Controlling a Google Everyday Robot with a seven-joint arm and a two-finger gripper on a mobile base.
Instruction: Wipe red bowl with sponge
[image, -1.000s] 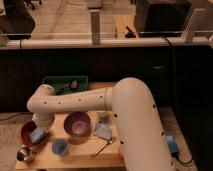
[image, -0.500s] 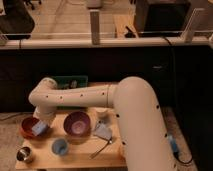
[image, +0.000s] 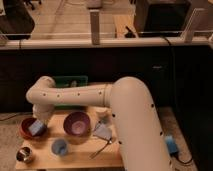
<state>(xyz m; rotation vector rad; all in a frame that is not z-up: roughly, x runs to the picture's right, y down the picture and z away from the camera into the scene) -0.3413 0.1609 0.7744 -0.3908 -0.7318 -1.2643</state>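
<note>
The red bowl (image: 26, 131) is held up over the left end of the wooden table (image: 82, 157). Inside it, tilted against the right side, is the light-blue sponge (image: 36, 128). My gripper (image: 39, 120) reaches down from the white arm's bend straight onto the sponge and is shut on it, inside the bowl. The arm's wrist leaves most of the gripper in view.
A purple bowl (image: 76, 123) stands just right of the red one. In front are a light-blue cup (image: 60, 146) and a shiny metal cup (image: 25, 155). A pale cloth (image: 102, 131) and a utensil (image: 102, 148) lie to the right. A green bin (image: 70, 81) stands behind the table.
The arm's bend has risen and shifted slightly left. The sponge has moved a little up along with the red bowl.
</note>
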